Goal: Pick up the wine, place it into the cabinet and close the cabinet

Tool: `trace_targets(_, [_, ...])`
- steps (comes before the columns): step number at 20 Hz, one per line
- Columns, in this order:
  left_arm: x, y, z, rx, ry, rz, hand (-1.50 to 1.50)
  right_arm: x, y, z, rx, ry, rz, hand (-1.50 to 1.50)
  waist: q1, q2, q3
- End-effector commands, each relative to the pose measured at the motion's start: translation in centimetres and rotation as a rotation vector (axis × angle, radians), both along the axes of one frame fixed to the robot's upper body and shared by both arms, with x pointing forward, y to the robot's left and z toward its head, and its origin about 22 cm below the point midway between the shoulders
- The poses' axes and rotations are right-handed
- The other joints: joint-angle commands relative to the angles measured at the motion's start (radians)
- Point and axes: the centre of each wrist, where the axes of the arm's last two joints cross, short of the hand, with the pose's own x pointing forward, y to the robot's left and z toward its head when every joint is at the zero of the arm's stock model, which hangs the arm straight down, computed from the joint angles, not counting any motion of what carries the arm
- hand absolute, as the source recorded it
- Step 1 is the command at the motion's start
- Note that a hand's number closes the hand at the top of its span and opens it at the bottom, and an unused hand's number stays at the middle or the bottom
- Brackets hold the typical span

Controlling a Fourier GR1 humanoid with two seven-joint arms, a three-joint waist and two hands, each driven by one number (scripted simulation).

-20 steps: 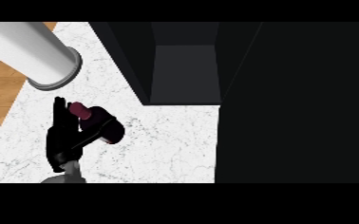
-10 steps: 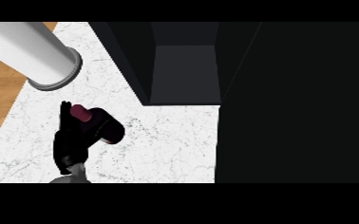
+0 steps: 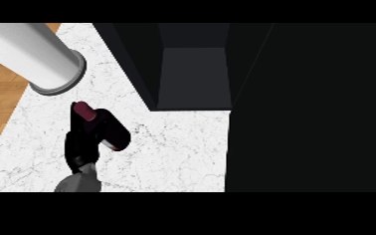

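Observation:
The wine bottle (image 3: 86, 112) is dark with a magenta top and sits low at the left over the white marble counter (image 3: 176, 149). My left hand (image 3: 82, 144) is curled round its body, and the top pokes out past the fingers toward the far side. The dark cabinet (image 3: 195, 77) stands open to the right of the bottle and farther away, its grey inner floor showing. A broad dark panel (image 3: 301, 109), apparently its door, fills the right side. My right hand is out of sight.
A large white cylinder (image 3: 37, 55) with a grey rim lies at the upper left, close to the bottle's top. A wooden strip (image 3: 11, 99) runs along the counter's left edge.
The hand with the bottle has shifted a little toward the far side, and the bottle's top now sits nearer the white cylinder.

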Motion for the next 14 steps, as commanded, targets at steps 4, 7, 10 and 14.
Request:
trace_targets(4, [1.2, 1.4, -1.1, -0.048, 0.0, 0.0, -1.5, -2.7, -0.9, 0.4, 0.042, -0.061, 0.031, -1.5, -0.002, 0.005, -0.004])
trace_targets(7, [1.0, -0.9, -1.1, -0.085, -0.047, -0.047, 1.5, -3.0, 0.0, 1.5, 0.024, -0.039, 0.056, -1.5, 0.0, 0.004, -0.005])
trace_targets(10, [2.2, -0.1, -1.2, -0.045, -0.053, -0.115, 1.5, -3.0, -0.2, 1.6, 0.048, -0.055, 0.049, -1.5, -0.004, 0.005, -0.005])
trace_targets(14, [-0.1, -1.9, -1.7, 0.014, -0.029, -0.172, 1.5, -2.0, -1.3, 0.7, 0.043, -0.045, 0.03, -1.5, 0.002, 0.003, -0.004])
